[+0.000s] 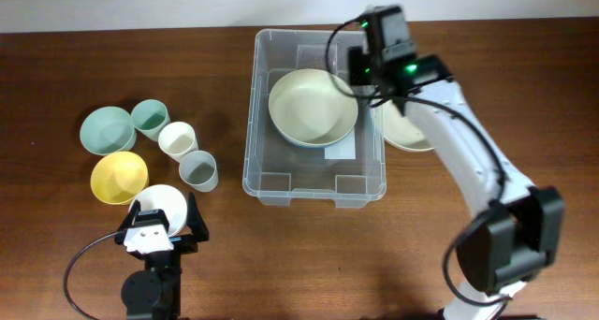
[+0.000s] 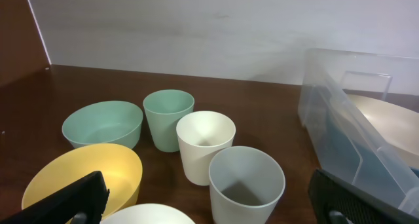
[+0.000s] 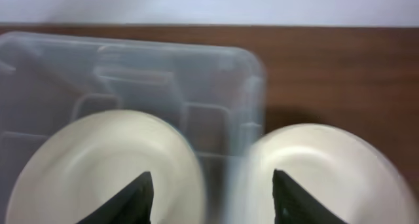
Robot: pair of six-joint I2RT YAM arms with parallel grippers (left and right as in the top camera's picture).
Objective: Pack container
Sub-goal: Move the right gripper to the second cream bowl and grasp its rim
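Note:
The clear plastic container [image 1: 315, 184] stands at the table's middle with a large cream bowl [image 1: 313, 105] inside it. It also shows in the right wrist view [image 3: 163, 73] and at the right of the left wrist view [image 2: 334, 112]. A second cream bowl [image 1: 408, 135] lies on the table just outside its right wall. My right gripper [image 3: 211, 194] is open and empty above that wall, one finger over each bowl. My left gripper [image 2: 203, 204] is open and empty at the front left, just above a white bowl [image 1: 159, 204].
Left of the container stand a green bowl [image 1: 106, 129], a yellow bowl [image 1: 118, 176], a green cup [image 1: 149, 117], a cream cup [image 1: 176, 139] and a grey cup [image 1: 197, 169]. The table's back edge meets a white wall.

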